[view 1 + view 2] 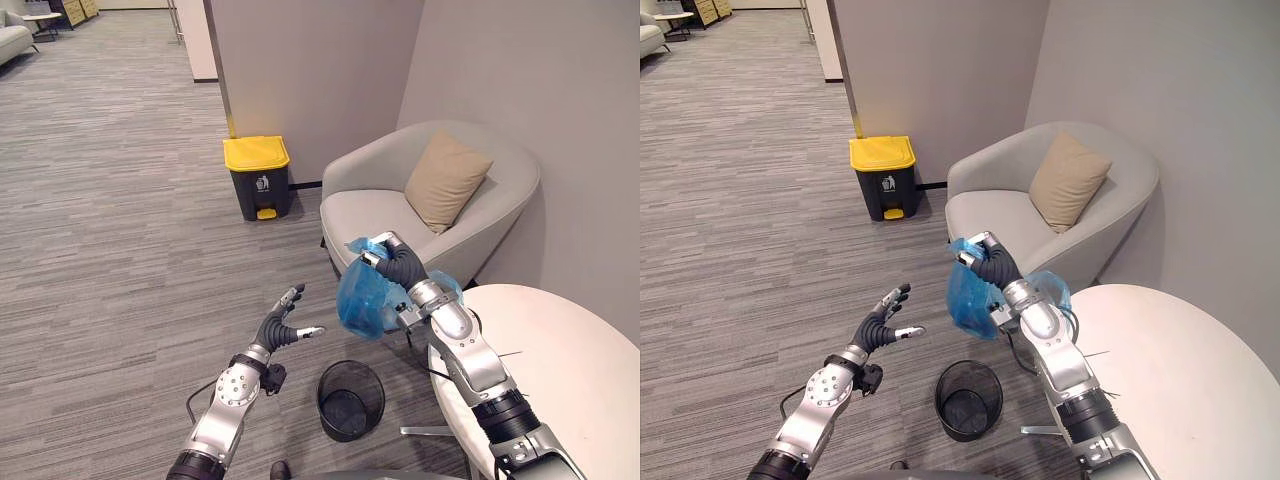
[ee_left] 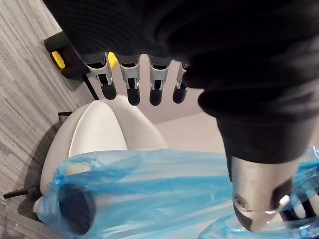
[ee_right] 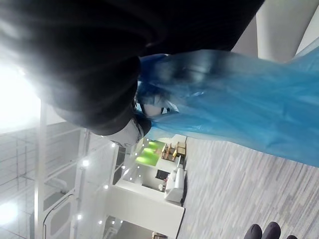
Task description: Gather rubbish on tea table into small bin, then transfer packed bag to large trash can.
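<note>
Bag up, can next
Right hand (image 1: 397, 267) grips bag (image 1: 360, 302); left hand (image 1: 281, 326) open, empty. Hold tight, carry to can (image 1: 258, 180).

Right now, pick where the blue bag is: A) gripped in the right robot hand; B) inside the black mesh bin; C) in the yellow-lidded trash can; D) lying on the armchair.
A: the right robot hand is curled round the blue bag, held up above the black mesh bin.

Small bin (image 1: 345, 430) left of table (image 1: 560, 370), armchair (image 1: 400, 205) and trash can (image 1: 258, 177) behind
</note>
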Controlling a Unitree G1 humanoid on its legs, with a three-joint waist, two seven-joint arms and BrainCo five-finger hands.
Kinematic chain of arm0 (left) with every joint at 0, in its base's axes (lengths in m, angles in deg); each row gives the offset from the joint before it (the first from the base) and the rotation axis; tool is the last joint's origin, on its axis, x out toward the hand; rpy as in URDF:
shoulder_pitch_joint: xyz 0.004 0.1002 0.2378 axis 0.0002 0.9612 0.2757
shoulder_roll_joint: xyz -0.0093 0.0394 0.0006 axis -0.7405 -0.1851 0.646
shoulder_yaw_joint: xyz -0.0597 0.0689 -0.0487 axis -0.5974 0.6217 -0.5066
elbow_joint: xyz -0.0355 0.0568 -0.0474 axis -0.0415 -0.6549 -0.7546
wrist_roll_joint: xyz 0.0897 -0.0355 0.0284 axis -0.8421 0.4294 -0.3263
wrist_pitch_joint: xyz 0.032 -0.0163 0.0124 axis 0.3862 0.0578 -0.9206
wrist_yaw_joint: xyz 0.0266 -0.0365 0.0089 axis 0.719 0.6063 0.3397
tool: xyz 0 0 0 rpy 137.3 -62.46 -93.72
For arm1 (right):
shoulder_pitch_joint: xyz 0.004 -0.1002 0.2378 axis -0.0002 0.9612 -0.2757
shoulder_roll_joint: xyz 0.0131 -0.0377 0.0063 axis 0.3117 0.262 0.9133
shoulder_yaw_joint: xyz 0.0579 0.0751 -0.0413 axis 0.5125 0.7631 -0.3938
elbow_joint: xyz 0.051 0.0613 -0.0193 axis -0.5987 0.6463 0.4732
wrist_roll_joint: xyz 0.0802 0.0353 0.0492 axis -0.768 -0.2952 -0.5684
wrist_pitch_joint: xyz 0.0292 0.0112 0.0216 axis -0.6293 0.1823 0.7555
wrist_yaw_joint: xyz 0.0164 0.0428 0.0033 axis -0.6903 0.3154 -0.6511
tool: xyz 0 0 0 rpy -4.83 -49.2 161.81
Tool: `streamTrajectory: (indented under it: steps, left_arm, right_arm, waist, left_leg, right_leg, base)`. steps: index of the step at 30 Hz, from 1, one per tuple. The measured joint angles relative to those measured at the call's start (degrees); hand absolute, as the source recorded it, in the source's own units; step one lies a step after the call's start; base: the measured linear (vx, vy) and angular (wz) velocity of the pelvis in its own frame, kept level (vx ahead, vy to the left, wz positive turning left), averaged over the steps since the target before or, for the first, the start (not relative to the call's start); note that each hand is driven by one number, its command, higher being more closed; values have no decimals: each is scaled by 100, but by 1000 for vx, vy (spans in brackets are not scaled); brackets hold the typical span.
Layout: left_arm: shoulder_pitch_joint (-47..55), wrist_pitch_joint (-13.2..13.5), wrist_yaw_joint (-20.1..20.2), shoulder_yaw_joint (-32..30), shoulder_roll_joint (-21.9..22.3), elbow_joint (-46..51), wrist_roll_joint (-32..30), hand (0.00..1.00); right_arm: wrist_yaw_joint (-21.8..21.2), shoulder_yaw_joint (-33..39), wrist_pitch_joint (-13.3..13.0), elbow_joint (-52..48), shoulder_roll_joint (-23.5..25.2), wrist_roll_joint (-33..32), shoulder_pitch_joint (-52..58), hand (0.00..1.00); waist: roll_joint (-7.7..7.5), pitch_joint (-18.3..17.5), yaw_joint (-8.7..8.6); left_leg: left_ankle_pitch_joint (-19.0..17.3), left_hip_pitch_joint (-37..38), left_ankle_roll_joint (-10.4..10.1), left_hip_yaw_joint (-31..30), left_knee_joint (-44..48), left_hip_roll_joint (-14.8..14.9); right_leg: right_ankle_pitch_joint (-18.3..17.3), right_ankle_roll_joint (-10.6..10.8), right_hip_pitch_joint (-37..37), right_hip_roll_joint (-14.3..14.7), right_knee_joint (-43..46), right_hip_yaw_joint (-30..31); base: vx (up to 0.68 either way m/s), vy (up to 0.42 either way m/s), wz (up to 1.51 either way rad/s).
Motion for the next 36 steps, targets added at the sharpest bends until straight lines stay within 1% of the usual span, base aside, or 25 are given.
streamTrajectory:
  steps: [2, 4, 5, 8, 11, 14, 19, 24, 26, 29, 31, 36]
  left_arm:
    - [-1, 2, -11, 9, -18, 0, -201, 0]
    - [-8, 27, -48, 53, -54, 0, -565, 0]
    - [-30, 31, -130, 132, -89, 0, -812, 0]
    - [-123, 31, -305, 231, -107, -1, -1271, 0]
    - [-236, 32, -497, 230, -125, -1, -1561, 0]
    - [-259, 32, -520, 265, -149, -5, -1815, 0]
    - [-297, 59, -489, 491, -153, -39, -1932, 0]
    - [-301, 70, -455, 601, -176, -106, -1959, 0]
    - [-301, 121, -384, 714, -209, -216, -1962, 0]
    - [-301, 127, -368, 789, -207, -290, -1962, 0]
    - [-301, 149, -370, 785, -206, -289, -1962, 0]
    - [-315, 161, -382, 769, -140, -206, -1909, 0]
  right_arm:
    - [-1, -3, -1, -16, 0, 0, 0, 100]
    - [-1, -7, -15, -23, -2, -1, 0, 100]
    - [0, -26, -33, -23, -7, 0, 0, 100]
    - [-2, -115, -80, -23, -7, 3, 0, 100]
    - [-1, -160, -132, -23, -9, 3, 0, 100]
    - [-26, -324, -180, -26, -30, 2, 0, 100]
    - [-126, -333, -197, -40, -28, -54, -1, 100]
    - [-127, -362, -218, -383, -44, -286, -3, 100]
    - [-128, -470, -240, -500, -47, -367, -77, 100]
    - [-158, -627, -242, -588, -39, -458, -192, 100]
    - [-223, -756, -242, -734, -22, -593, -237, 100]
    - [-400, -1071, -242, -1106, 109, -1171, -454, 100]
  waist:
    - [0, 0, -1]
    - [0, 0, -4]
    - [0, 0, -5]
    - [-1, 1, -4]
    - [-2, 1, -6]
    - [-2, 2, -13]
    - [-3, 2, 6]
    - [-3, 3, 4]
    - [-3, 2, 2]
    - [-4, 2, 2]
    - [-3, 3, 8]
    - [-2, 2, 0]
  left_leg:
    - [-1, 4, -1, 6, 0, 1]
    - [-11, 9, -15, 15, 0, 3]
    - [-11, 10, -15, 18, 0, 4]
    - [-11, 10, -15, 20, 0, 4]
    - [-11, 10, -15, 22, 0, 4]
    - [-12, 10, -15, 25, 0, 4]
    - [-12, 10, -16, 24, 0, 4]
    - [-12, 11, -16, 24, 0, 4]
    - [-12, 11, -16, 25, 0, 5]
    - [-12, 12, -15, 28, 0, 3]
    - [-11, 15, -15, 31, 0, -30]
    - [-12, 28, -15, 46, -1, -38]
  right_leg:
    - [0, 0, 0, 1, 1, 6]
    - [0, -1, 0, 1, 1, 14]
    - [0, -1, 0, 1, 0, 17]
    - [0, -1, -1, 2, -1, 19]
    - [1, -2, -1, 2, -4, 22]
    - [1, -1, -1, 3, -9, 25]
    - [1, -2, -1, 3, -9, 25]
    - [1, -2, -1, 3, -8, 25]
    - [1, -2, -1, 3, -8, 26]
    - [1, -2, -1, 4, -8, 27]
    - [0, 0, -2, 5, -2, 28]
    - [-7, -2, -2, 32, 8, 41]
  base:
    - [0, 0, 0]
    - [0, 0, 0]
    - [0, 0, 0]
    - [0, 0, 0]
    - [0, 0, 0]
    - [0, 0, 0]
    - [0, 0, 0]
    - [0, 0, 0]
    - [0, 0, 0]
    - [0, 0, 0]
    - [0, 0, 0]
    - [0, 0, 0]
